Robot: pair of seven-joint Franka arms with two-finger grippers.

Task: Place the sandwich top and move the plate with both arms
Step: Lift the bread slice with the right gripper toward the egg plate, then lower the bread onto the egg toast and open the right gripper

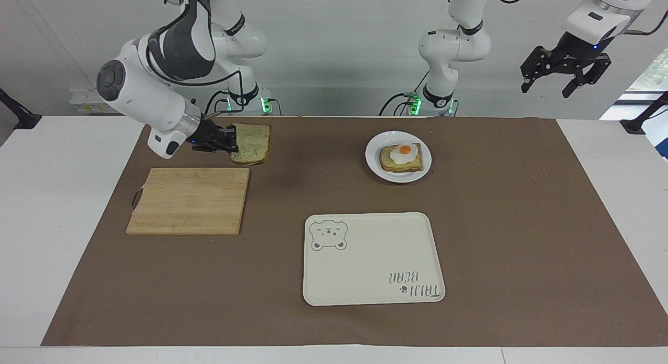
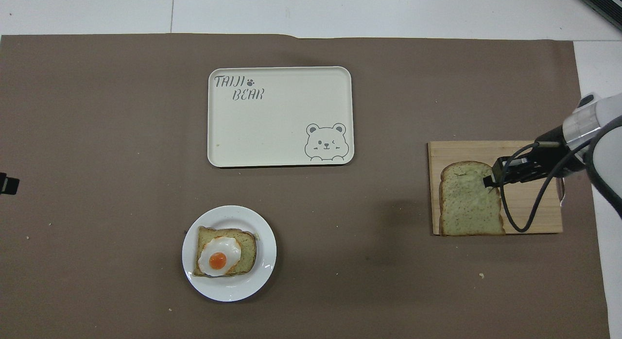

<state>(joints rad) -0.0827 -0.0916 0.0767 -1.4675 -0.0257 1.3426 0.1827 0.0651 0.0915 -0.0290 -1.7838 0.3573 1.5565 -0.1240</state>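
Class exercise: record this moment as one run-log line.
right gripper: shut on sandwich top, airborne | left gripper: open, waiting | plate: egg toast on it

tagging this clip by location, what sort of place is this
Probably a robot lab set up as a mock kitchen: two robot arms bolted at a table covered with brown paper, with a cutting board, a plate of egg toast and a bear tray.

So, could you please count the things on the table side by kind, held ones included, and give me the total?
Bread slices: 2, the sandwich top held up by the right gripper, and the toast slice under the egg.
Fried eggs: 1.
Plates: 1.
Trays: 1.
Cutting boards: 1.
Total: 6
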